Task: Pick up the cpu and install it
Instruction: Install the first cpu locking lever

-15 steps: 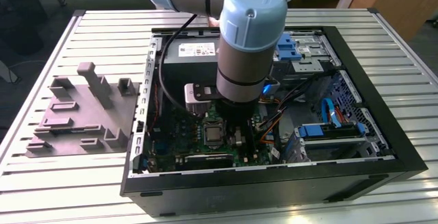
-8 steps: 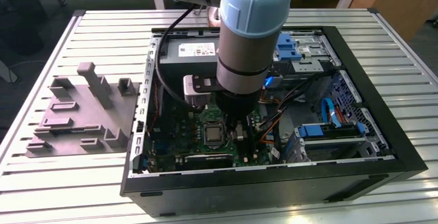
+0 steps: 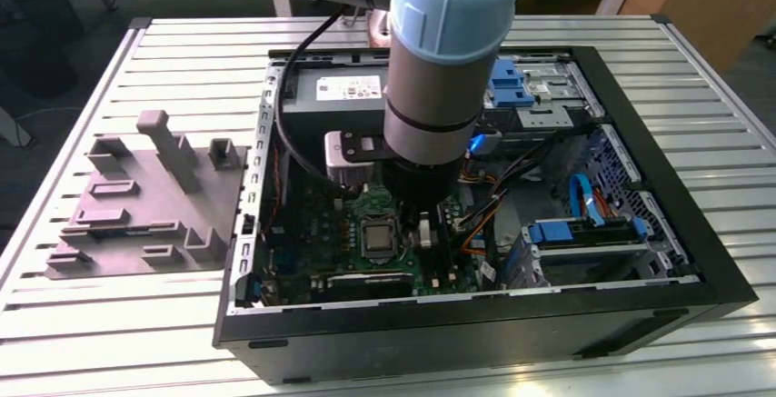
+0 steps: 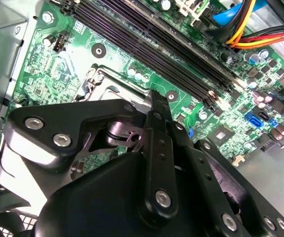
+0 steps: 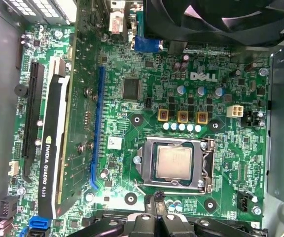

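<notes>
Silvery square cpu (image 5: 174, 163) sits flat in its socket; the gripper (image 5: 158, 210) hovers beside it, jaws pressed together, holding nothing.

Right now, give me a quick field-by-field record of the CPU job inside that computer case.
cpu: seated flat in the motherboard socket, silvery top showing
socket frame: metal bracket around the cpu
hand: just beside the socket, holding nothing, apart from the cpu
computer case: open, lying on the slatted table
grey tray: outside the case, at the exterior view's left
</notes>
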Controlling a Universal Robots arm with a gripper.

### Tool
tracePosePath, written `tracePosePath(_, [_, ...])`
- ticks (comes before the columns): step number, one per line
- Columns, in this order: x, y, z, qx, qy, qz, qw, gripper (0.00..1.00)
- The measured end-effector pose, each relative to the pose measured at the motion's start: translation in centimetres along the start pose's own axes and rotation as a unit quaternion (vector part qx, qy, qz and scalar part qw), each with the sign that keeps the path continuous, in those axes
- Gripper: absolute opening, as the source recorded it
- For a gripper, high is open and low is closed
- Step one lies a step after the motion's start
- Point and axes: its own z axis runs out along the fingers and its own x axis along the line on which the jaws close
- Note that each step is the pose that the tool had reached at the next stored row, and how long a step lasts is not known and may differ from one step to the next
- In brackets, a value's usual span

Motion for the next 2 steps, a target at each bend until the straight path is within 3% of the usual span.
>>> tracePosePath(2, [0.0, 0.0, -0.03, 0.0, 0.0, 0.0, 1.0, 0.11])
